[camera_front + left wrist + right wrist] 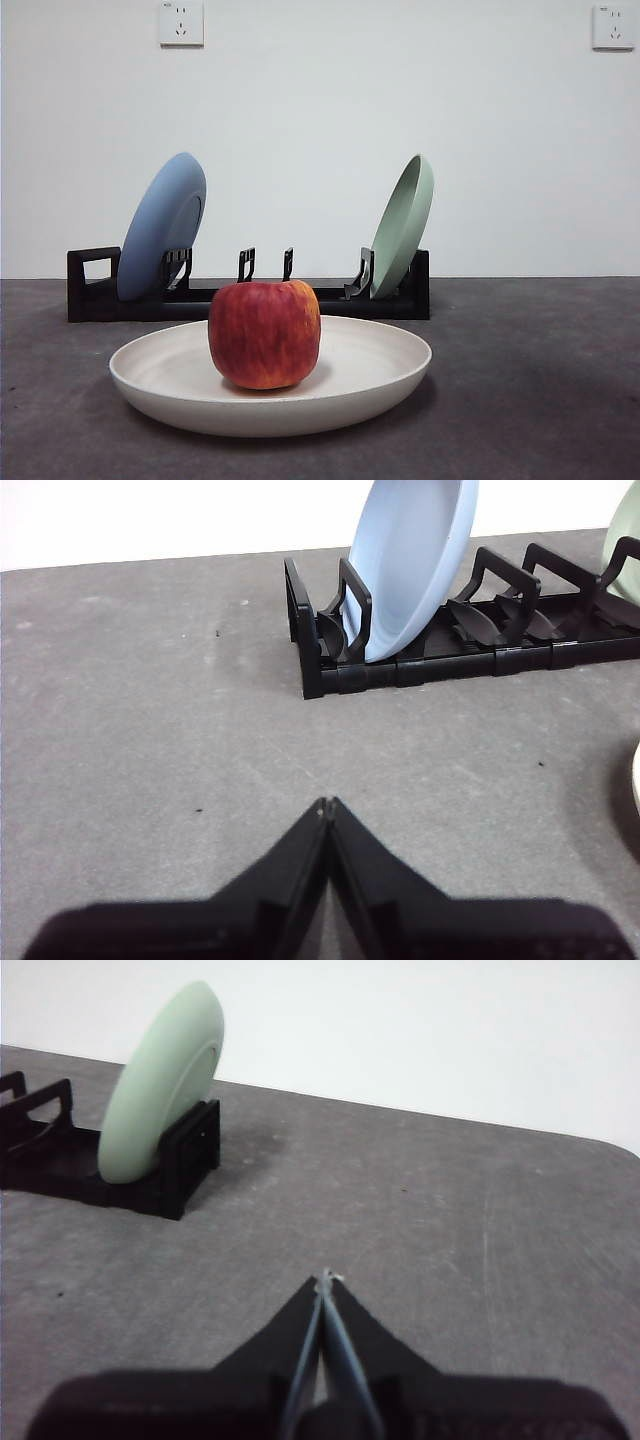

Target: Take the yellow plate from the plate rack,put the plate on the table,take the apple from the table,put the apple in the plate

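Observation:
The cream yellow plate (380, 375) lies flat on the dark grey table (540, 400) in front of the black plate rack (92, 285). The red apple (264, 333) sits upright in the middle of the plate. A sliver of the plate's rim shows in the left wrist view (635, 780). My left gripper (328, 805) is shut and empty above bare table, to the side of the rack's handle end (305, 630). My right gripper (325, 1278) is shut and empty above bare table, off the rack's other end (185, 1155). Neither gripper shows in the front view.
A blue plate (163, 225) stands in the rack's left slots and also shows in the left wrist view (410, 560). A pale green plate (404, 225) leans in the right slots, seen too in the right wrist view (160, 1085). A white wall stands behind.

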You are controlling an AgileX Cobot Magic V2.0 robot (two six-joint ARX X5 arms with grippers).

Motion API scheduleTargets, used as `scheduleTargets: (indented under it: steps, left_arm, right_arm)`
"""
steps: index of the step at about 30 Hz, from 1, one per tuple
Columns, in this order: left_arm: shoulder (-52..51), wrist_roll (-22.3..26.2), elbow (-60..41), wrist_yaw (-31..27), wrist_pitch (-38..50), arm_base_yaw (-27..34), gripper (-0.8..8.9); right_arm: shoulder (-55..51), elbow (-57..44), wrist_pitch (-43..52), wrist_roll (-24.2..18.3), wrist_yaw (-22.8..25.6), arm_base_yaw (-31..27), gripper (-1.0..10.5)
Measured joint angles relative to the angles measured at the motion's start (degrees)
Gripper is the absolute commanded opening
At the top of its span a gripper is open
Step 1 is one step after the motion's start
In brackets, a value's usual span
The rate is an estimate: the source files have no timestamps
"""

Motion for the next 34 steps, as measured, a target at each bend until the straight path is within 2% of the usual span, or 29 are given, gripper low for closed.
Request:
scheduleTargets:
  steps: [9,14,22,34]
  left_arm:
    - [0.02,0.0,0.0,0.0,0.0,0.0,-0.03]
    - [0.02,0.02,0.0,0.0,0.04,0.0,-0.03]
    - [0.02,0.02,0.0,0.0,0.04,0.0,-0.03]
    - [0.02,0.02,0.0,0.0,0.04,0.0,-0.03]
  right_arm:
    - [-2.99,-5.66,-0.37,1.51,0.04,-0.37,0.0]
    - [-3.04,-5.68,-0.17,2.21,0.24,-0.37,0.0]
    - [-3.04,-5.68,-0.24,5.86,4.22,-0.37,0.0]
    - [-3.04,-5.68,-0.24,6.64,4.5,-0.37,0.0]
